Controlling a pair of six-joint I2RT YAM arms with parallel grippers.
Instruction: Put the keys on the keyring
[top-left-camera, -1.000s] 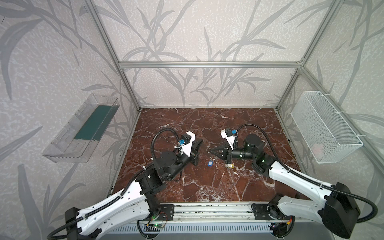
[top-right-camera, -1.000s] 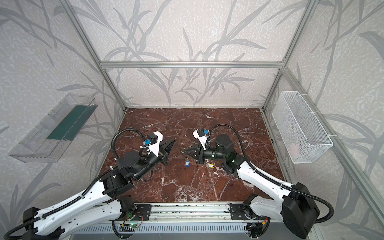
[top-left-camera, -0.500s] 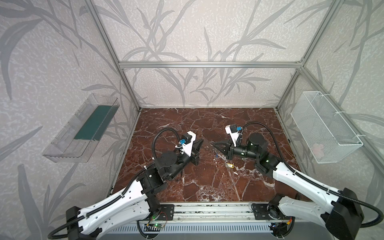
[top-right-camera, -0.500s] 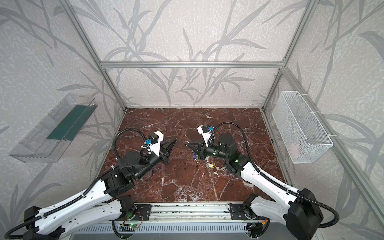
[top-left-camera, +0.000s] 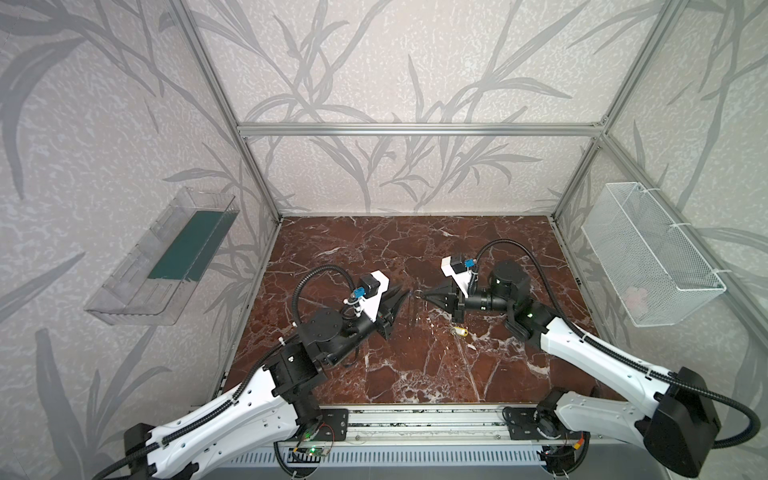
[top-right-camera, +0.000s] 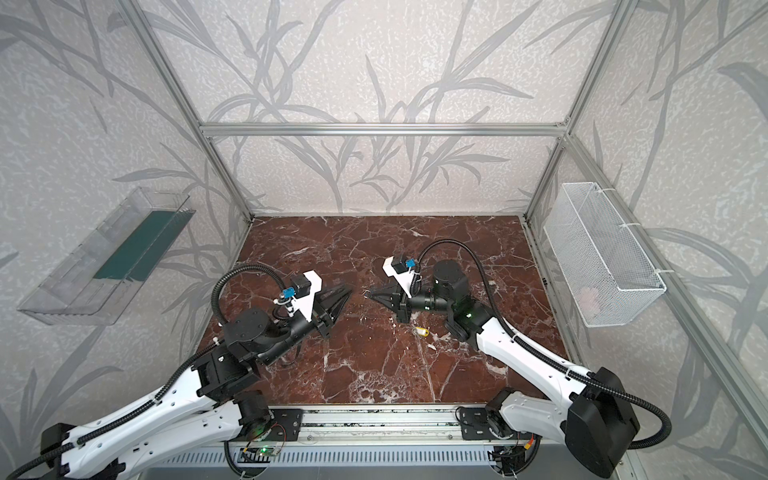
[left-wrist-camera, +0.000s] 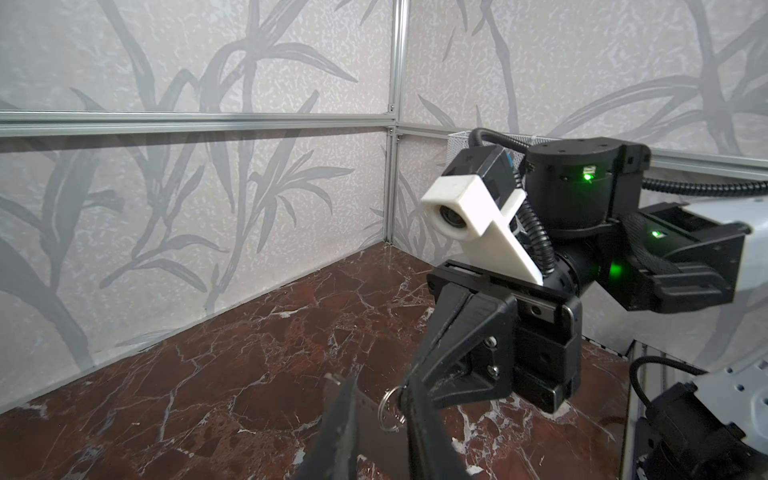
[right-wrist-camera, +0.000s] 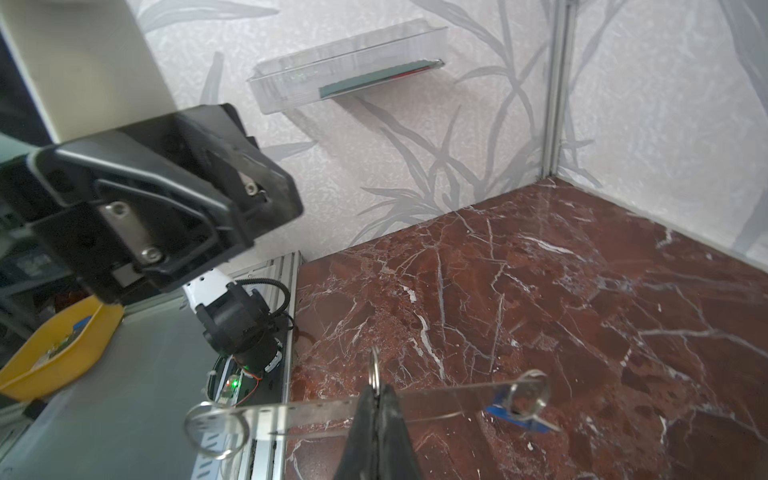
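The keyring (right-wrist-camera: 291, 411), a pale flat plate with a row of small holes, hangs blurred above the marble. My right gripper (right-wrist-camera: 377, 388) is shut on a small metal ring (right-wrist-camera: 375, 365) at the plate's holed edge. The blue key (right-wrist-camera: 515, 415) shows at one end of the plate by another ring (right-wrist-camera: 528, 392); I cannot tell if it hangs there. In the left wrist view my left gripper (left-wrist-camera: 376, 399) has its jaws slightly parted, with the plate (left-wrist-camera: 368, 415) between them. In both top views the two tips (top-left-camera: 407, 293) (top-left-camera: 424, 294) nearly meet. The yellow key (top-left-camera: 458, 331) lies on the table.
A white wire basket (top-left-camera: 648, 257) hangs on the right wall and a clear tray (top-left-camera: 166, 257) on the left wall. An aluminium rail (top-left-camera: 415, 419) runs along the front edge. A yellow bin (right-wrist-camera: 54, 345) stands outside the cell.
My left gripper's jaws have begun to part. The right wrist has turned and its tip has risen slightly. The blue key no longer shows on the table below it.
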